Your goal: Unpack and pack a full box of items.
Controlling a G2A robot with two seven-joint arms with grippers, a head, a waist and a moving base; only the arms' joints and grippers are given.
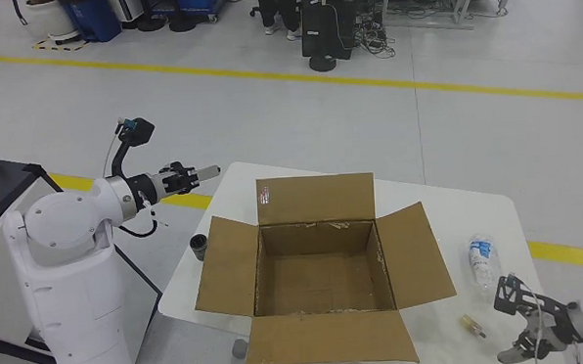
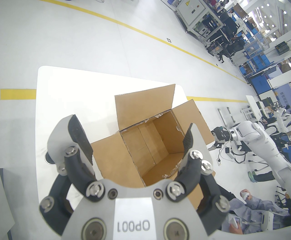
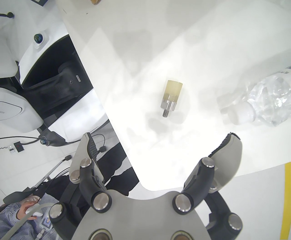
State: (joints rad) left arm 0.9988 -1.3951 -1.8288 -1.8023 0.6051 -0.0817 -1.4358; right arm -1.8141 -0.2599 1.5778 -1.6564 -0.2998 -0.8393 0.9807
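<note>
An open cardboard box [image 1: 317,198] stands in the middle of the white table [image 1: 449,209], its four flaps folded out and nothing visible inside. My left gripper [image 1: 205,172] hovers off the table's far left corner, open and empty; in the left wrist view the left gripper [image 2: 133,122] faces the box [image 2: 106,154]. My right gripper [image 1: 518,319] is open above the table's near right corner. Just ahead of the right gripper [image 3: 159,138] lie a small yellowish cylinder with a metal threaded stud [image 3: 171,97] and a crumpled clear plastic bottle [image 3: 261,104].
The bottle [image 1: 482,260] and the small stud part [image 1: 472,326] lie right of the box. A small dark cylinder [image 1: 198,247] sits on the table's left edge beside the left flap. Bare table shows behind the box and on its right side.
</note>
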